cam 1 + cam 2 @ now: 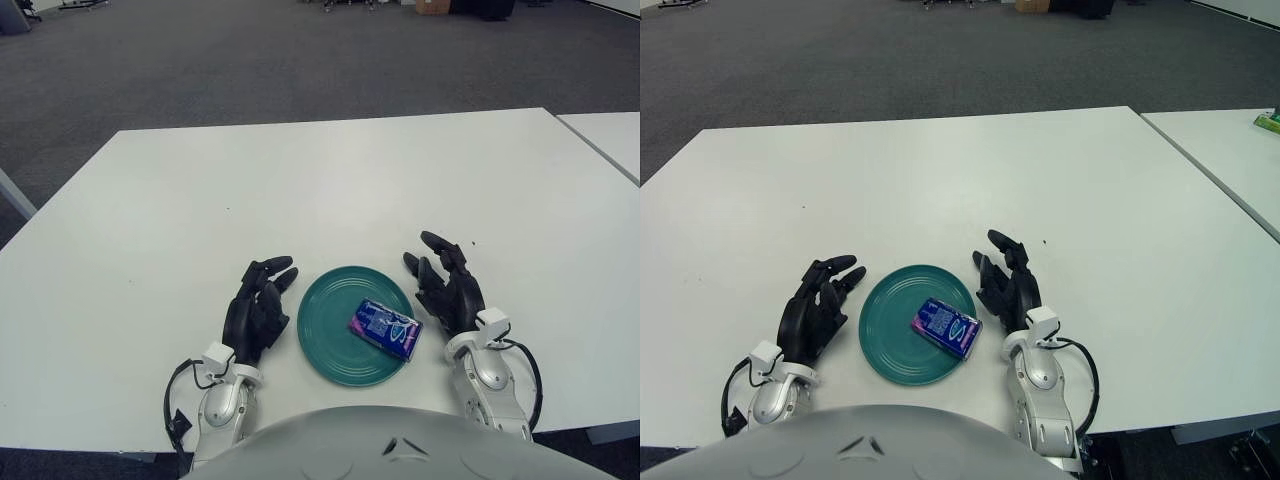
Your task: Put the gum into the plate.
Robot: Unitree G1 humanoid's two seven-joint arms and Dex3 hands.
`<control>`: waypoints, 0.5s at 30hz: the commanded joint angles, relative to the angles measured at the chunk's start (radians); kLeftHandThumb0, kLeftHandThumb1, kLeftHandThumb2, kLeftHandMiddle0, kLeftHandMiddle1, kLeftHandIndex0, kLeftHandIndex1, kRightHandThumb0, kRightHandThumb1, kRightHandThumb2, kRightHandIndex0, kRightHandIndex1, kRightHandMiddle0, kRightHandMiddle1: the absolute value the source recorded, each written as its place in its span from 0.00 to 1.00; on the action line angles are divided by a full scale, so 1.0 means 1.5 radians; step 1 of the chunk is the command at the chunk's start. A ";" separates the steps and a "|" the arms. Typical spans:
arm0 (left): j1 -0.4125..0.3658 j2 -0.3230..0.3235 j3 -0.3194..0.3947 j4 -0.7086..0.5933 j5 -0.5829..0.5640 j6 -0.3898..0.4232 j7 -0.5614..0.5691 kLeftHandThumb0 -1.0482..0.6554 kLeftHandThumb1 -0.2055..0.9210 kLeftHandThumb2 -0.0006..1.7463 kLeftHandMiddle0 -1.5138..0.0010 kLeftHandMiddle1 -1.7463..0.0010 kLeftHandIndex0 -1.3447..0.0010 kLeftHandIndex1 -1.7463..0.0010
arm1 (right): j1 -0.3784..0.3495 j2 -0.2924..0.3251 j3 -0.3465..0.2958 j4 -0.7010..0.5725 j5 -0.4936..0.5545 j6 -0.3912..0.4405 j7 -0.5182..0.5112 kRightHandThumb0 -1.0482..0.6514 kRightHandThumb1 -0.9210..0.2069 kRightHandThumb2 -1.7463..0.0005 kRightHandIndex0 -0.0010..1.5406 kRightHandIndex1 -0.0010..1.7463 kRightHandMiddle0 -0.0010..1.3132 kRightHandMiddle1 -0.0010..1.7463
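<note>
- Gum [385, 329]: on plate [330, 350], right side; likely light, stiff, slick wrapper; grip across narrow sides.
- Left hand [258, 312], right hand [447, 288]: flank the plate, relaxed, empty.

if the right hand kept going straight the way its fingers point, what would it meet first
Probably nothing: the right hand sits right of the plate, which holds the gum, and its fingers point away from the robot over bare table. The left hand shows left of the plate.
</note>
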 commanded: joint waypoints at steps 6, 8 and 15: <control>0.010 0.000 0.005 -0.006 -0.008 0.031 0.013 0.10 1.00 0.50 0.70 0.72 0.80 0.39 | 0.014 -0.004 -0.005 0.018 0.003 0.013 0.000 0.22 0.00 0.56 0.38 0.02 0.00 0.48; 0.010 0.000 0.006 -0.008 -0.007 0.030 0.013 0.10 1.00 0.50 0.69 0.72 0.81 0.39 | 0.014 -0.004 -0.005 0.017 0.005 0.016 0.000 0.22 0.00 0.56 0.38 0.02 0.00 0.48; 0.011 -0.001 0.006 -0.013 -0.013 0.035 0.012 0.10 1.00 0.49 0.69 0.72 0.81 0.39 | 0.014 -0.002 -0.005 0.015 0.009 0.019 0.000 0.23 0.00 0.56 0.38 0.02 0.00 0.48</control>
